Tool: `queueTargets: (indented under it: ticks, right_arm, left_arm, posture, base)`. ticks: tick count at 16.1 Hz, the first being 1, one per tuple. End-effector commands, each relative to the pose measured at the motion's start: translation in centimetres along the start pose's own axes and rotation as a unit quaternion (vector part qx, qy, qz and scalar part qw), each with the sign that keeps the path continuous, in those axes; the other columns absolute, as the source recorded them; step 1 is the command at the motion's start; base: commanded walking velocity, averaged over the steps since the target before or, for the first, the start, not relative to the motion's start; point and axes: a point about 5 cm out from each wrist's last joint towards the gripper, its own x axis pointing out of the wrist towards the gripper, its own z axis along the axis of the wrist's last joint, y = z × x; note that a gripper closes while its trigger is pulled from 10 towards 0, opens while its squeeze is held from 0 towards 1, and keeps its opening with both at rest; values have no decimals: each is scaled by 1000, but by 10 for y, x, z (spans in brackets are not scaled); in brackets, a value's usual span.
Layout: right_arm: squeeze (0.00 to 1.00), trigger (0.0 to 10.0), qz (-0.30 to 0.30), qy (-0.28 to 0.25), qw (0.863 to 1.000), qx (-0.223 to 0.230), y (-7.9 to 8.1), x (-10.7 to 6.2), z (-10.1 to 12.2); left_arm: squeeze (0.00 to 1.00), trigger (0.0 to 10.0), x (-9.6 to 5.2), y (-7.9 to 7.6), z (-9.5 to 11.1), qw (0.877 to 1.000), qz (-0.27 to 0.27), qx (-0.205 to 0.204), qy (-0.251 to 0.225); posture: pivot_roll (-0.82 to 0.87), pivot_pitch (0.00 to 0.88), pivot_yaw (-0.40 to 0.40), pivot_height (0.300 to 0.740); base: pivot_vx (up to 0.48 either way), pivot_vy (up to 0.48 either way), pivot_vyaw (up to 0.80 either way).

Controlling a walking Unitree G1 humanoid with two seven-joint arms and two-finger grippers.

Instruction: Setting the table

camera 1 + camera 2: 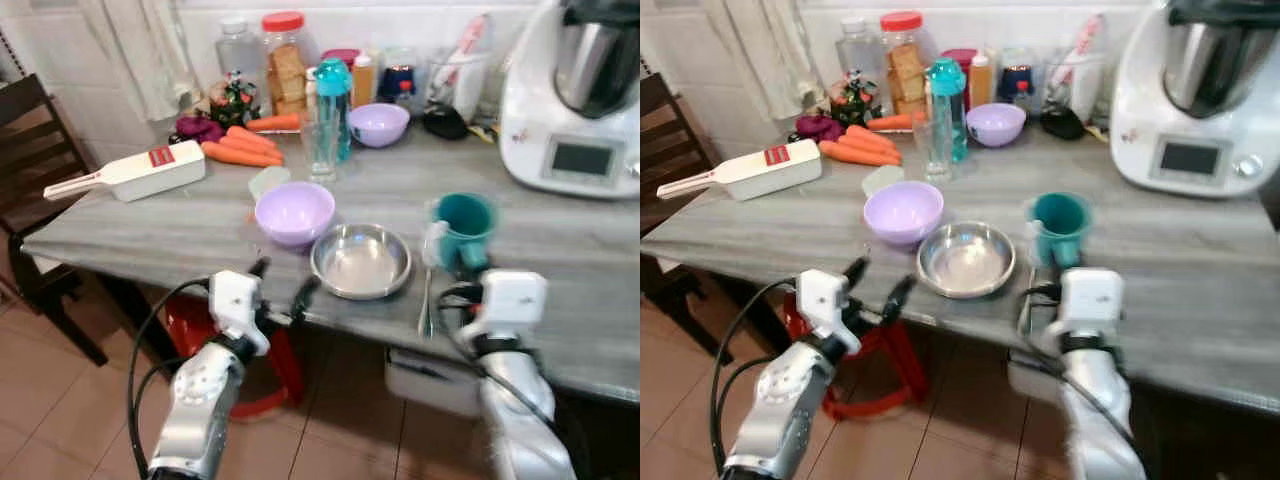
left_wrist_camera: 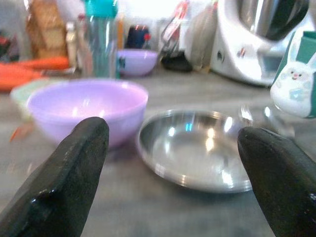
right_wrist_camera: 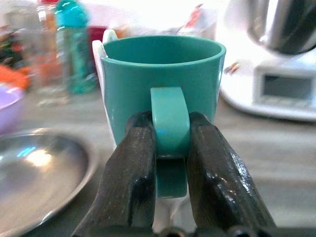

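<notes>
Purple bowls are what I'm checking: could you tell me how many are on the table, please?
2. One purple bowl sits near the front edge, left of the steel bowl. The second purple bowl stands at the back, right of the teal bottle. Clutter there might hide others.

The left arm reaches forward from below the table edge, its gripper (image 1: 282,283) level with that edge and its two black fingers (image 2: 69,173) spread wide apart, holding nothing. The right arm stretches forward over the table on the right. The right gripper (image 3: 170,148) has its fingers (image 3: 131,182) pressed against both sides of the cup handle (image 3: 170,121).
</notes>
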Motion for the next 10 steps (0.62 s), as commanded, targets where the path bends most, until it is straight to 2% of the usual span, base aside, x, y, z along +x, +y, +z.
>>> queueTargets:
  ticks: [1, 3, 4, 6, 10]
  right_arm:
    - [0, 10000, 5, -39, 999, 3, 8, 5, 17]
    - [0, 10000, 0, -38, 999, 0, 5, 5, 17]
    - [0, 10000, -1, -36, 999, -2, 3, 6, 16]
    - [0, 10000, -7, -35, 999, -4, 0, 7, 17]
    - [0, 10000, -13, -36, 999, -7, -10, 14, 20]
  left_arm:
    - [0, 10000, -4, 8, 9, 1000, -1, 12, -8]
    - [0, 10000, -4, 6, 9, 1000, -6, 5, -7]
    - [0, 10000, -6, 4, 8, 1000, -8, -2, -8]
    - [0, 10000, -15, 2, 8, 1000, -18, -8, -4]
    - [0, 10000, -40, 3, 1, 996, -82, -37, 22]
  posture:
    - [-3, 0, 50, 740]
    - [-3, 0, 44, 740]
    - [-3, 0, 44, 740]
    - [-7, 0, 40, 740]
    - [-12, 0, 34, 740]
  base:
    - [416, 0, 0]
    - [392, 0, 0]
    - [0, 0, 0]
    - [0, 0, 0]
    - [0, 0, 0]
